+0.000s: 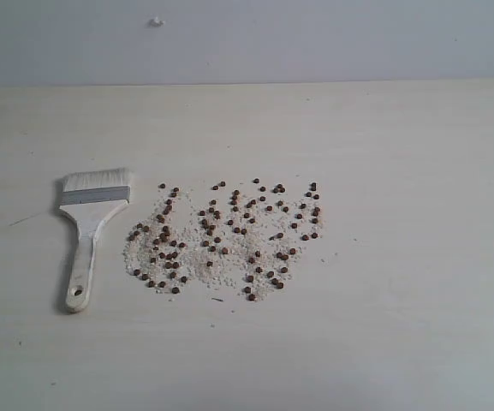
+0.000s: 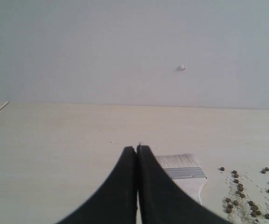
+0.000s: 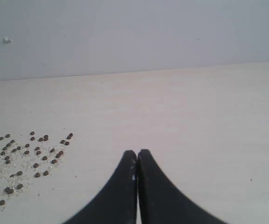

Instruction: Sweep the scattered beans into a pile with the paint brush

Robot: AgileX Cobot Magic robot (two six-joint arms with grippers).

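Observation:
The paint brush [image 1: 88, 231] lies flat on the pale table at the left, white bristles toward the back wall, handle hole toward the front. Dark reddish-brown beans [image 1: 229, 235] are spread wide over whitish grains just right of it; no pile shows. Neither gripper appears in the exterior view. My left gripper [image 2: 137, 148] is shut with nothing in it, above the table short of the paint brush [image 2: 183, 175], whose handle it hides; beans [image 2: 248, 196] lie beside it. My right gripper [image 3: 137, 152] is shut and empty, with beans [image 3: 24, 156] off to its side.
The pale wooden table [image 1: 401, 325] meets a plain grey wall at the back. A small white speck [image 1: 156, 21] sits on that wall. A thin dark scratch [image 1: 24, 219] marks the table left of the brush.

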